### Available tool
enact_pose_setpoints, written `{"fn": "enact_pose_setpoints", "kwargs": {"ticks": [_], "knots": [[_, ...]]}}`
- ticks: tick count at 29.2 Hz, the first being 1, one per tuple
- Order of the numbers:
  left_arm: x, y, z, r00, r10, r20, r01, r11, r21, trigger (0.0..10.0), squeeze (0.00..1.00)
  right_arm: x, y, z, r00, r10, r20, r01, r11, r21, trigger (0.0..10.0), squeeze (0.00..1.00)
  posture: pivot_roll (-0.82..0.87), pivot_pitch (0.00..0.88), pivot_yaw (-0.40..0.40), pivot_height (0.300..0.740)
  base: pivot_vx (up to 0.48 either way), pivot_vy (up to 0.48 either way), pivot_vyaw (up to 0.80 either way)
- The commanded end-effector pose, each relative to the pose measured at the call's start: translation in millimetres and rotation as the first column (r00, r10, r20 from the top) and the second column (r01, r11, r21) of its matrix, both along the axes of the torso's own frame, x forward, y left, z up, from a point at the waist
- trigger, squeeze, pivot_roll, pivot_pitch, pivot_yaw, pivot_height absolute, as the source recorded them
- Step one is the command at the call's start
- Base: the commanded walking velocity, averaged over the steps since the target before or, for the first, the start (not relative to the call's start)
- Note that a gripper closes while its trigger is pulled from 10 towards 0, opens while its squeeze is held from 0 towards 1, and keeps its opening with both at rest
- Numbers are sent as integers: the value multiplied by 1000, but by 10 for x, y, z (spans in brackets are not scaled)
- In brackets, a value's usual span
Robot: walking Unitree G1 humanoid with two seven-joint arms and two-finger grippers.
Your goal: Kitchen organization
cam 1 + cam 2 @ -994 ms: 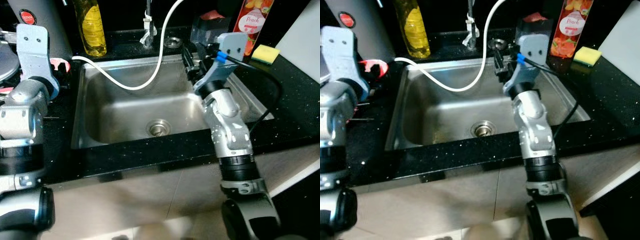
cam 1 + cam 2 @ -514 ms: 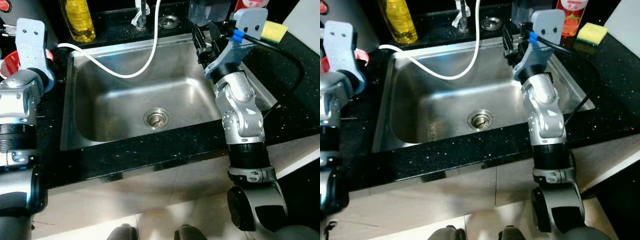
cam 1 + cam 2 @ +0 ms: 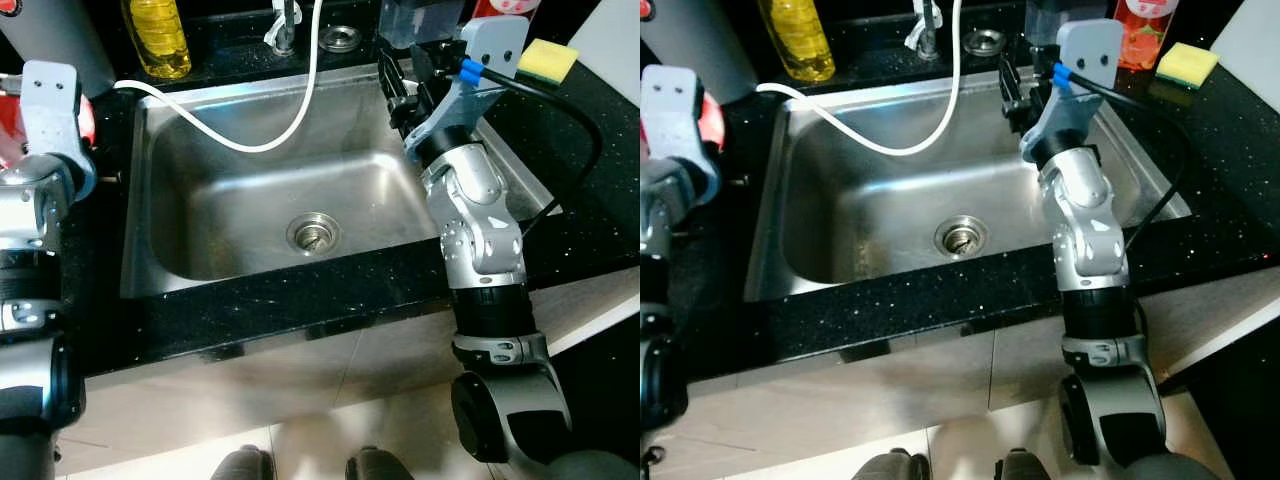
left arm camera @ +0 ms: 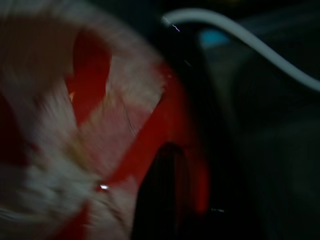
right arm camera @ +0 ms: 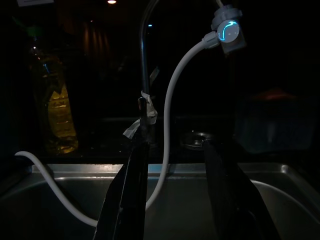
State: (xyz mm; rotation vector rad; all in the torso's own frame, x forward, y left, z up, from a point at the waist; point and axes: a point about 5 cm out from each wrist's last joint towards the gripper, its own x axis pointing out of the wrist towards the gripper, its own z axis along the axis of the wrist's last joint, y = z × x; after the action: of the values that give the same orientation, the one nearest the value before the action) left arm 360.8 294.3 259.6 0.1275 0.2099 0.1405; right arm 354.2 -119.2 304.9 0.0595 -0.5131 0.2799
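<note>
A steel sink (image 3: pixel 160 260) is set into a black counter (image 3: pixel 590 210), and the robot is stood squarely before it, so that both arms are brought within reach of the basin and the things along its back edge. A white hose (image 3: pixel 300 110) is draped from the tap (image 3: pixel 925 30) down over the sink's left rim, probably left there to drain. Behind the sink a yellow bottle (image 3: pixel 155 40) is stood, and at the right a juice carton (image 3: pixel 1140 40) and a yellow sponge (image 3: pixel 545 60) are kept near the basin, where they would be wanted for washing up.

The right gripper (image 5: pixel 172 195) is held over the sink's right back corner, its two black fingers (image 5: pixel 127 200) parted and nothing between them; the forearm is raised steeply from the elbow, the wrist tipped forward toward the tap. The left gripper (image 4: pixel 165 195) is held at the counter left of the sink, pressed close against a red and white thing (image 4: pixel 100 125) too blurred to be named; whether it is gripped cannot be told. The left arm is bent upright at the counter's edge.
</note>
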Motion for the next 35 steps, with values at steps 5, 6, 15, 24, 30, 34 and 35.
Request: {"fn": "enact_pose_setpoints", "kwargs": {"ticks": [5,6,15,24,30,34,35], "knots": [[-65,107,-31,999,18,38,-22,995,99,0,0,13,90,1,999,37,0,-37,999,7,10000,0,65,127,29,740,0,0,0],[-60,82,9,998,3,66,-11,992,124,0,0,15,92,0,999,37,0,-37,999,7,10000,0,63,121,30,740,0,0,0],[-4,-699,320,880,-400,256,296,884,363,10000,0,-7,78,-23,1000,26,3,-26,999,18,10000,0,41,100,50,740,0,0,0],[-52,-1629,-142,663,-748,30,676,615,406,10000,0,-63,47,-96,1000,-1,-6,1,999,33,10000,0,4,87,79,740,0,0,0],[27,-1781,-643,613,-777,-144,784,578,226,10000,0,-107,14,-143,1000,-25,-16,25,999,36,10000,0,-17,97,101,740,0,0,0],[63,-1731,-867,620,-753,-219,784,607,133,10000,255,-127,-9,-170,999,-40,-21,41,998,39,10000,0,-28,96,109,740,0,0,0],[73,-1700,-886,638,-737,-224,769,625,133,10000,1000,-130,-12,-173,999,-42,-21,43,998,40,10000,0,-28,91,110,740,0,0,0]]}}
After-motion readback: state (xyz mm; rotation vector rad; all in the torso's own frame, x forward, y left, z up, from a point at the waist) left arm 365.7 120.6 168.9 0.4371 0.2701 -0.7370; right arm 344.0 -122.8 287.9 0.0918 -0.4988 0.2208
